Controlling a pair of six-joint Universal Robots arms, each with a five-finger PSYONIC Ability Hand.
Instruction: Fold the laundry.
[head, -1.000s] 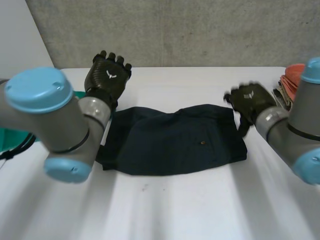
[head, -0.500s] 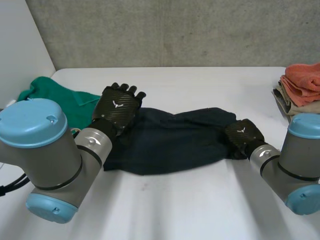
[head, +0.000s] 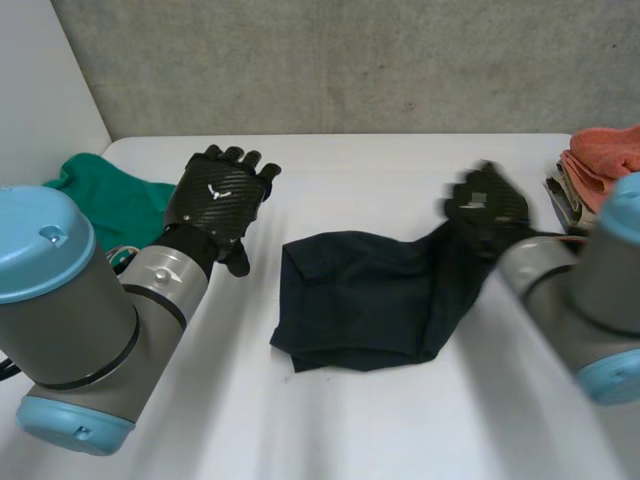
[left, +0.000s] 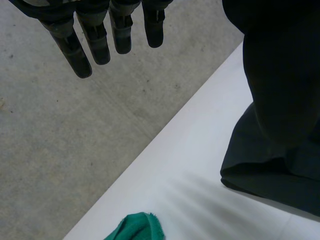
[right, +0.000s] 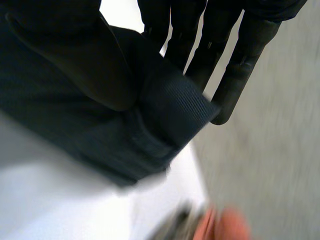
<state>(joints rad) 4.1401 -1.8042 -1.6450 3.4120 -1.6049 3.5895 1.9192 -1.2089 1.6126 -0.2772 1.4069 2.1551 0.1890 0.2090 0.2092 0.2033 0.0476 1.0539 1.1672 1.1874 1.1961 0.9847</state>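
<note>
**Around the work: surface, walls and two lots of cloth**

A white surface (head: 400, 170) runs back to a rough grey concrete wall (head: 350, 60). At the far left corner a smooth, paler wall (head: 40, 80) meets the concrete one. A green cloth (head: 105, 195) lies crumpled near the left edge of the surface, close to that corner. At the right edge sits a stack of folded cloths (head: 570, 195). Its top piece is coral-orange, and beige and olive layers lie beneath it.
</note>
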